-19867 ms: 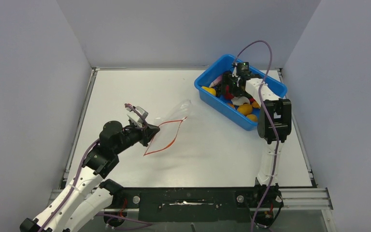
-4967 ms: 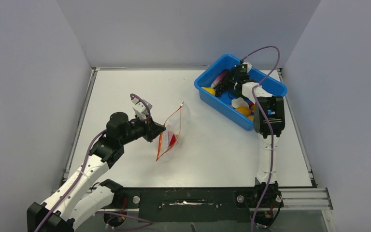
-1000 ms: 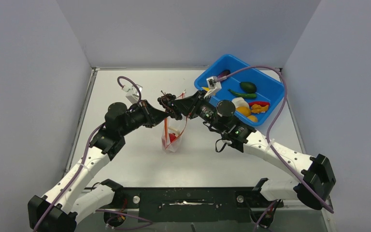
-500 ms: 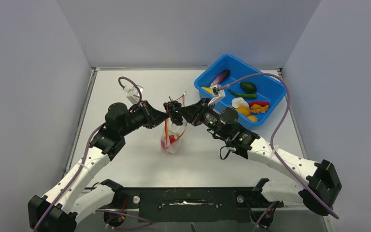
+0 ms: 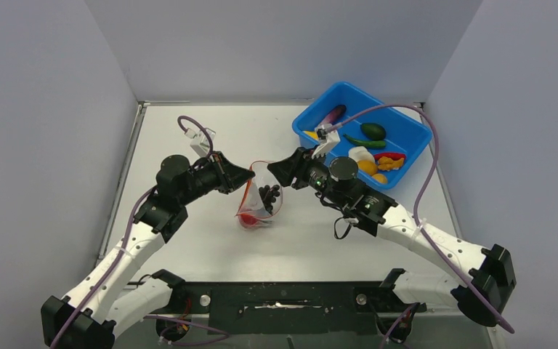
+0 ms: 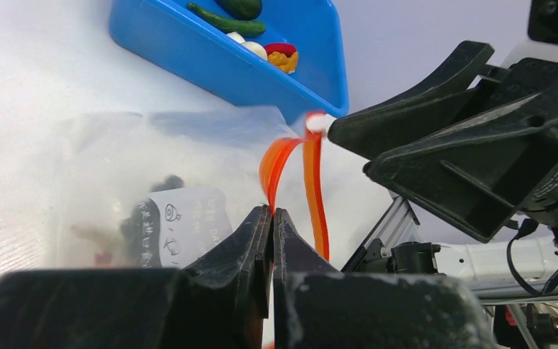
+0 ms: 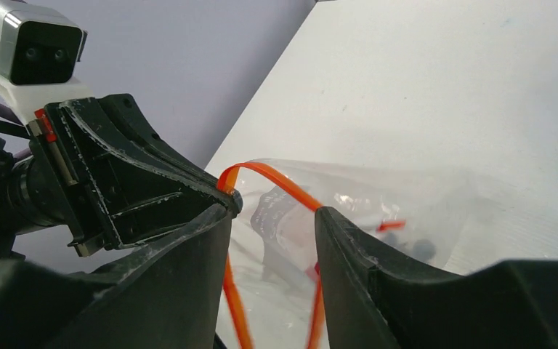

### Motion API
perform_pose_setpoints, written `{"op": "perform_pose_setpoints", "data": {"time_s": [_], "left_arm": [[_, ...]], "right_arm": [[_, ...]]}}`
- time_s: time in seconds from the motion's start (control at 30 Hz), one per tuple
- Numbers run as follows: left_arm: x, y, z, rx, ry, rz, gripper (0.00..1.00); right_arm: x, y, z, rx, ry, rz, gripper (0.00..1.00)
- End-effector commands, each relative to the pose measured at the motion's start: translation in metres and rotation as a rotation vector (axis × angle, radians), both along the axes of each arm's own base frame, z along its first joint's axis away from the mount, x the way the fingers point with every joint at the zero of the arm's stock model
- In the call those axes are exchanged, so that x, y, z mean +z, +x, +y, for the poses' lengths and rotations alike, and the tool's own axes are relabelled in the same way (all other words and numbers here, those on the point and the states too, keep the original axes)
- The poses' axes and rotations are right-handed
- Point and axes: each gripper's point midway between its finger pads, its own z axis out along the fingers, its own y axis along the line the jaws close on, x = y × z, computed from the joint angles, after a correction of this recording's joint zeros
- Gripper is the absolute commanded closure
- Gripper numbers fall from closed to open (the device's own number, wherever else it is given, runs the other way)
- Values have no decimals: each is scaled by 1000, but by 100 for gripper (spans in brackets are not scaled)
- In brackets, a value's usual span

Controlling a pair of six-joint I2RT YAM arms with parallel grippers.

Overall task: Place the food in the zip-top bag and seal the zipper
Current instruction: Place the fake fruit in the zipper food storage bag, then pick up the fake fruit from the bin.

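The left pincer (image 6: 271, 211) is pressed together on the near lip of the clear, crinkly zip-top bag (image 5: 260, 200), just beside the thin red-orange zipper strip (image 6: 312, 189), so that the mouth is held up off the white worktop (image 5: 189, 131) and bowed into a loop. The right pincer (image 7: 272, 211) is seen with its jaws spread and nothing gripped between them. It is poised at the far side of that loop, facing the left pincer across the mouth.

Inside the bag a dark bunch of toy grapes (image 5: 267, 195) and a red piece (image 5: 248, 216) can be made out, the red one lower down.

The rest of the toy food is found in the blue plastic tub (image 5: 404, 120) at the far right of the worktop: a purple eggplant (image 5: 332, 115), green pieces (image 5: 373, 131) and yellow-orange pieces (image 5: 369, 167). The tub lies behind the right pincer and to its right, well apart from the left one, so the next fetch is judged to fall to the right arm. The eggplant's long axis is set slantwise along the tub's far-left wall, so it would best be gripped across that axis.
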Motion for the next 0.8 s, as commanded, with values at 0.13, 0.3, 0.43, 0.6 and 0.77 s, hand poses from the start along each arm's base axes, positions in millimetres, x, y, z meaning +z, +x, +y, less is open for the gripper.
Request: {"op": "perform_pose_setpoints", "data": {"time_s": [0.13,0.3,0.43,0.6,0.77], "left_arm": [[31,-2,2,-16,-30,-159,100],[29,-1,7,-19,57,-234,100],[28,-5,12,-48,160,-311,100],[22,-15,17,-94,244,-402,100],[12,-24,9,-178,243,-430,100]], "right_arm": [[56,-6,-22,-24,-51,-121,49],[61,2,-52,-126,-197,-169,46],[62,11,-80,-223,-324,-201,44],[62,32,-118,-387,-489,-238,43],[58,59,-159,-510,-593,-234,43]]}}
